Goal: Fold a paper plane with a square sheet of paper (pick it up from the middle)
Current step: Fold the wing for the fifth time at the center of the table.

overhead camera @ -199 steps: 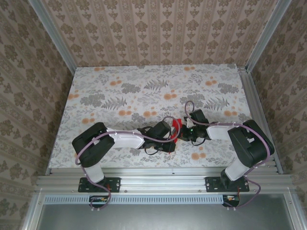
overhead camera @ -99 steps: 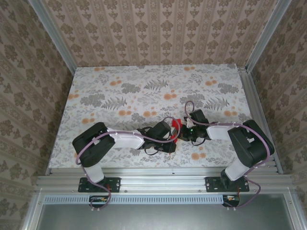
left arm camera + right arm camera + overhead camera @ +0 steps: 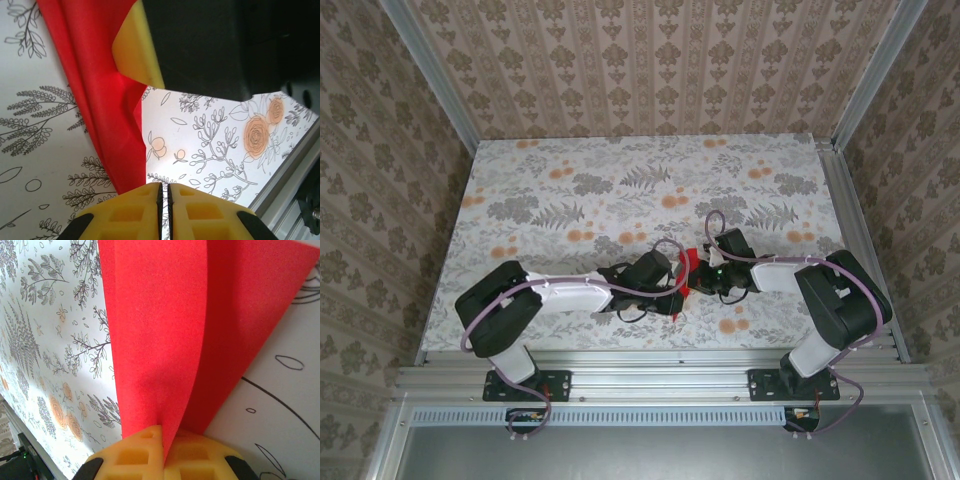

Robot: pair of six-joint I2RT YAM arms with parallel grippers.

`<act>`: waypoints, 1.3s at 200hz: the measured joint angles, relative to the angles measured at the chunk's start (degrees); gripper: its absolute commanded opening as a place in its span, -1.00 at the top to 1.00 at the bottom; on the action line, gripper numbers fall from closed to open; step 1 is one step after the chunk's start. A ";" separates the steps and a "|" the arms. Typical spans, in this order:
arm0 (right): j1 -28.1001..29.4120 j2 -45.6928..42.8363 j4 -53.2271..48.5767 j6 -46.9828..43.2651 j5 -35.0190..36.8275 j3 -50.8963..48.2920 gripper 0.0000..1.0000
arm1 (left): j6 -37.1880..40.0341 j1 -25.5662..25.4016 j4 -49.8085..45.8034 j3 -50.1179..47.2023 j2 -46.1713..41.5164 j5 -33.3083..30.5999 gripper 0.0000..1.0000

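Within right claw sits creased matte red paper.

Top external: fixed high behind the arm bases, looking down and forward over the whole table. Wrist views: each very close, looking along its own yellow fingers at the red paper and floral table, which all three share.

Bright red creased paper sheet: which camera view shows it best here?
Right wrist view: the bright red creased paper sheet appears large, its two layers pinched in the right hand. Left wrist view shows a narrower folded strip; the top view, a small red patch.
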 measured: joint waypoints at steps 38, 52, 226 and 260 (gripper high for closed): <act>0.00 0.00 0.22 0.00 0.00 -0.11 0.96 | -0.42 0.00 0.22 -0.15 2.05 0.26 0.73; 0.00 0.00 0.24 0.00 0.00 -0.11 0.96 | -0.63 -0.04 0.37 -0.20 2.25 0.37 0.73; 0.66 -2.47 -0.79 0.22 1.92 -1.16 0.82 | -0.79 -1.01 4.07 -0.79 4.96 0.76 0.76; 1.11 -4.07 -3.32 0.20 3.15 -1.20 0.76 | 1.03 -1.42 2.40 -0.09 4.92 -0.22 0.76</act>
